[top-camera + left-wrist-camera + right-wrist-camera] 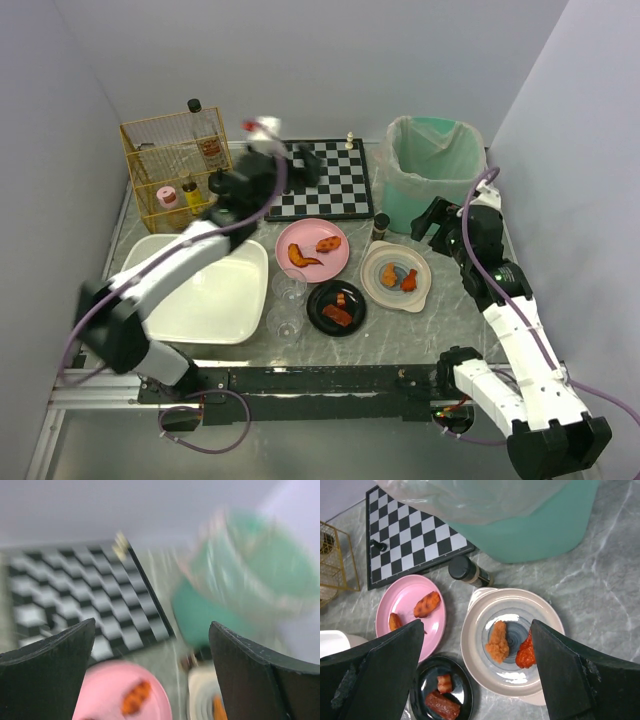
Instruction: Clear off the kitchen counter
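While the left wrist view is badly blurred, it does show the left tool [152, 630] with its two dark fingers spread wide and nothing between them. It hangs above the near edge of the chessboard [322, 180], facing the far right corner.

The right tool [477, 645] is also wide open and empty. It hovers over the beige two-handled plate [470, 645], whose blue centre holds a breaded piece [497, 641] and a red-sauced piece [526, 652] side by side.

The grey marble worktop [425, 330] runs across the whole enclosure, beneath both arms, and carries everything:
- A white tub [205, 290] sits at the near left.
- A gold wire basket [170, 170] with bottles inside stands at the far left.
- The chessboard lies at the far middle, with a pale chess piece [350, 140] at its far right corner.
- A green bin [435, 170] lined with a clear bag stands at the far right.
- A pink plate [285, 245] with two orange-brown pieces of food lies just in front of the chessboard.
- A black plate [318, 300] with sausage-like pieces lies nearer still, between the pink and beige plates.
- Two clear glasses [288, 285] stand beside the tub's right edge.
- A dark-capped shaker [467, 571] stands between the chessboard, the bin and the beige plate.
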Controlling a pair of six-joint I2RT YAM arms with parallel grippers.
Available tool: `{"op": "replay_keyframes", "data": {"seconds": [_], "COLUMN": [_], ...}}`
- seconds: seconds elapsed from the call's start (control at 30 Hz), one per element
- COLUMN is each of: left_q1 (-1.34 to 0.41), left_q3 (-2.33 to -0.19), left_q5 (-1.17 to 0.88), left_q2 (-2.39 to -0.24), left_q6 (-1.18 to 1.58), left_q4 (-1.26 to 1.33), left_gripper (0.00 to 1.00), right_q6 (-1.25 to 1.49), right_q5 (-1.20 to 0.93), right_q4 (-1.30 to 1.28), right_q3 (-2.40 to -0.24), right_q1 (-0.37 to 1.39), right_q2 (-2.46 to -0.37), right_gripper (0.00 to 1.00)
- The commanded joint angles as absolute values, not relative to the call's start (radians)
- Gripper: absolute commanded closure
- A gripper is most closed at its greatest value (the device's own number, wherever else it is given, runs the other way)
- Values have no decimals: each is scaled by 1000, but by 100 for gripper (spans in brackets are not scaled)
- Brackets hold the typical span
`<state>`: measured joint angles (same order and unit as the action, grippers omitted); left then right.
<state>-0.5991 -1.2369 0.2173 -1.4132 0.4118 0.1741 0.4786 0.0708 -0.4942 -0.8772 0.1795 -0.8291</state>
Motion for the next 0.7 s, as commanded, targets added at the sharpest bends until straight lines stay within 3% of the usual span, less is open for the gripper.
{"op": "replay_keyframes", "data": {"seconds": [0.0,0.67], "left_q1": [-725,-877], "left_q3": [-1310,-1551], "left_q5": [115,9], "left_q2": [-1590,-2029], "left_q6": [379,287], "left_q4": [230,206], "left_gripper": [1,1], "right_q6": [502,500], "right_q5": [84,43], "right_q4": [-531,-532], "right_q3": [-874,-819], "right_q1": [149,98], "right_q2": [-779,-744], "right_gripper": [6,6]}}
